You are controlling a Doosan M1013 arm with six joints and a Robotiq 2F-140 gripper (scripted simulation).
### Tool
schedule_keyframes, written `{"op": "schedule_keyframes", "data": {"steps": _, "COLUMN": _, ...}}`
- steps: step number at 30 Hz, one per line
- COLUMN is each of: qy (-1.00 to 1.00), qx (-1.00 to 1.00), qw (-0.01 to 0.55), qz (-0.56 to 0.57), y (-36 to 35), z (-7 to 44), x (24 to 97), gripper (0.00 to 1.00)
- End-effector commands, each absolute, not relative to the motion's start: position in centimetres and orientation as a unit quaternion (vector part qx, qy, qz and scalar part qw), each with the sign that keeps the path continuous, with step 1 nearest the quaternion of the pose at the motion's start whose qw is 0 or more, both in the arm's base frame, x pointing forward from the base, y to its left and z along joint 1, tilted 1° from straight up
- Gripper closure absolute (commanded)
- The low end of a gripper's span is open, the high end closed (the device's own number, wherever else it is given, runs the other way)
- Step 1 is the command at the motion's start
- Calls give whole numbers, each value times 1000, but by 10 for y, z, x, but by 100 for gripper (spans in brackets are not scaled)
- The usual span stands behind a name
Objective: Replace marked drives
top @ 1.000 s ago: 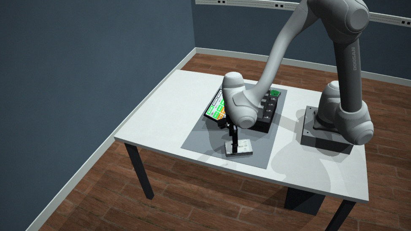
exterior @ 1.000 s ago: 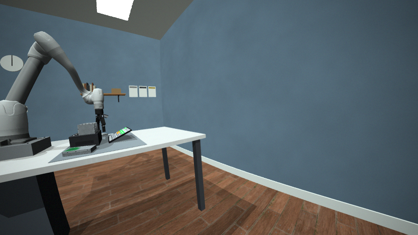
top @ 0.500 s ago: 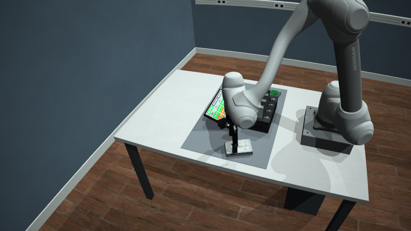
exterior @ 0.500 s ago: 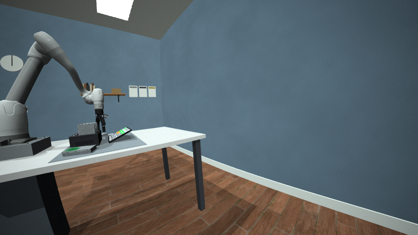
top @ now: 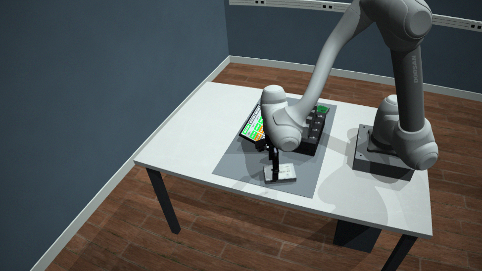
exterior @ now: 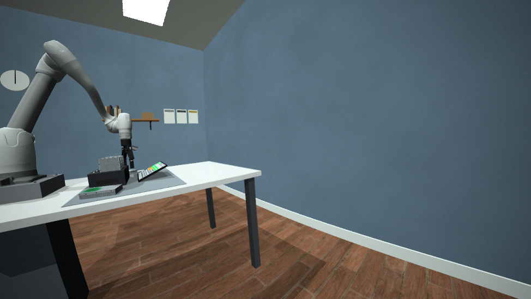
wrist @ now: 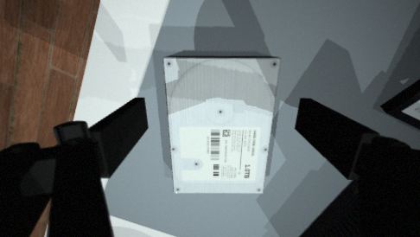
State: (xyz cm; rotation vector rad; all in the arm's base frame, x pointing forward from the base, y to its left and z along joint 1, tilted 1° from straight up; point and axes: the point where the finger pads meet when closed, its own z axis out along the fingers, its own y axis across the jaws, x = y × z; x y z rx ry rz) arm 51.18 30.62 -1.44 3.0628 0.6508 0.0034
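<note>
While my gripper stands spread and unloaded, a label-up drive lies between its fingers; the screen beside it shows orange, so I judge replacement work remains.

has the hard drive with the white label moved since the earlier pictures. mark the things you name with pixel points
No. In the top view, the labelled drive [top: 287,171] [wrist: 221,125] lies at the same spot near the front edge of the gray mat [top: 235,164] as before.
</note>
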Motion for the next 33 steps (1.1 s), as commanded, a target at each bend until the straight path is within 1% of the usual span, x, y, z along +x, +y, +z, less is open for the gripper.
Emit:
{"op": "schedule_keyframes", "data": {"steps": 1, "qy": 208, "qx": 978, "qw": 5, "qz": 2, "y": 306, "z": -16, "x": 512, "gripper": 11}}
{"op": "schedule_keyframes", "data": {"steps": 33, "qy": 208, "qx": 978, "qw": 5, "qz": 2, "y": 306, "z": -47, "x": 512, "gripper": 11}}
